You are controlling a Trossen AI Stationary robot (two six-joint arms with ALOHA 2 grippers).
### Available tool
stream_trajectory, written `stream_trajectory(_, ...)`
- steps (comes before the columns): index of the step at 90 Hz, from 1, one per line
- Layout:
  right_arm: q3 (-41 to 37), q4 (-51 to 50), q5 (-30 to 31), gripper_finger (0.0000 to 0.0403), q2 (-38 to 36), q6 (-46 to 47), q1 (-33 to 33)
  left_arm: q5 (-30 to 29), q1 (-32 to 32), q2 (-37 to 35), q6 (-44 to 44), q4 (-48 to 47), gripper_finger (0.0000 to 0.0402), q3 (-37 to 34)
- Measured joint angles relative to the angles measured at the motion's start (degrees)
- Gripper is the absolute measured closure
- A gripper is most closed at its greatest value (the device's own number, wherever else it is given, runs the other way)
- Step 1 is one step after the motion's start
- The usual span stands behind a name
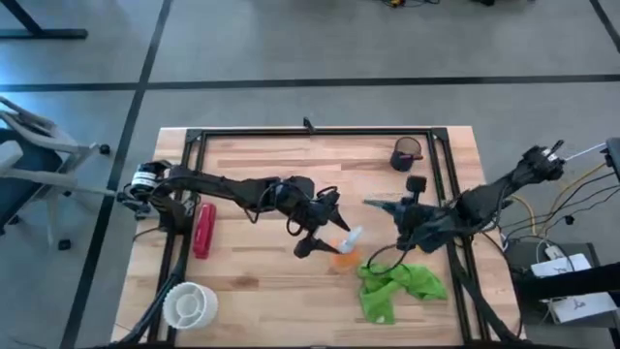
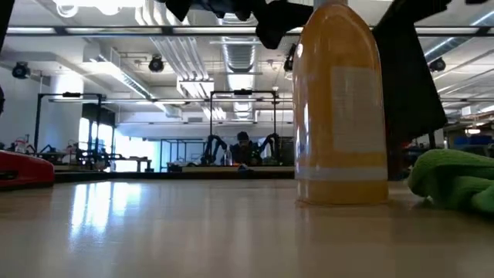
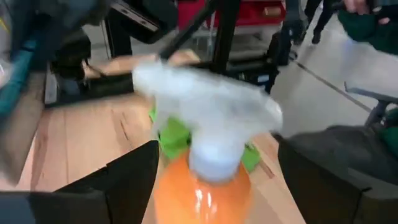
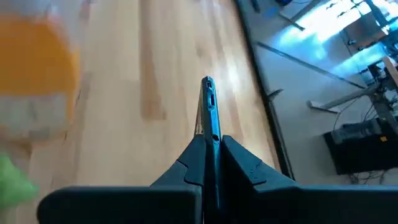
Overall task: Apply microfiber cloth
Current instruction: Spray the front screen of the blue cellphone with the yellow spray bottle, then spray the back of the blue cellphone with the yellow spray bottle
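Observation:
The lime-green microfiber cloth lies crumpled on the wooden table near its front right, and it also shows in the low view. Left of the cloth, an orange spray bottle with a white head stands upright on its base. My left gripper is open, with one finger on either side of the bottle's neck and a gap to each. My right gripper, which lies beyond the cloth toward the table's far side, is shut on a thin dark flat slab. My right gripper pinches the thin dark slab between its two fingers, which press on its two flat faces. The slab stands on edge in the hold. It juts forward past the fingertips over the table.
A red object lies at the left of the table, and a white round container stands at the near left. A dark cup stands at the far right. Black frame rails run along the table's far, left and right sides.

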Motion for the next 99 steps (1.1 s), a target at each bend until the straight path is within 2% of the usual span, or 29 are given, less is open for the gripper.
stream_trajectory(15,2.08,-3.91,-0.07,0.0394,9.38,-3.09,2.99,0.0,0.02,-1.33,0.47,-4.57,0.009,-0.77)
stream_trajectory(22,5.08,-9.27,-0.83,0.0394,13.81,0.51,4.08,-0.01,0.02,-1.74,-0.19,-4.62,0.009,-2.11)
stream_trajectory(36,11.99,-18.91,-6.06,0.0394,22.43,5.74,6.87,-0.04,0.04,-2.03,-1.17,-4.75,0.009,-5.08)
stream_trajectory(59,22.71,-20.11,-10.52,0.0394,33.93,1.99,10.07,-0.08,0.04,-2.09,-3.3,-0.84,0.009,-9.17)
stream_trajectory(75,26.16,-20.44,-12.1,0.0394,39.41,2.05,10.05,-0.08,-0.36,-2.12,-5.22,-0.61,0.009,-11.29)
stream_trajectory(99,28.0,-19.98,-7.38,0.0394,42.85,1.48,6.76,-0.14,-2.25,-2.12,-7.21,-0.29,0.009,-14.33)
